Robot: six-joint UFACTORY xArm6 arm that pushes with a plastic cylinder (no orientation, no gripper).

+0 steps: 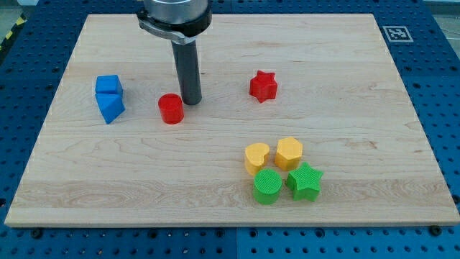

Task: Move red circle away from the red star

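Table [230, 194]: a pale wooden board filling most of the frame, resting on a blue perforated base [445, 108]. A black-and-white marker tag [397, 33] sits at the table's upper right corner.

Arm: a dark rod [188, 68] descends from a metal collar [175, 18] at the top centre of the frame. My tip [191, 101] stands on the table left of centre, just beside the red circle, at its upper right; whether they touch cannot be told. There are no fingers on this arm, so no opening or grip can be reported.

Blocks, left half: two blue blocks [109, 98] stand touching, one above the other in the frame; their exact shapes are unclear. The red circle [171, 108] lies to their right, between them and the rod.

Blocks, centre: the red star [263, 86] lies right of the rod, well apart from the red circle, with the rod between the two.

Blocks, lower right: a tight cluster of four. Yellow heart [256, 157] and yellow hexagon [289, 152] form the upper row; green circle [267, 187] and green star [305, 180] form the lower row.
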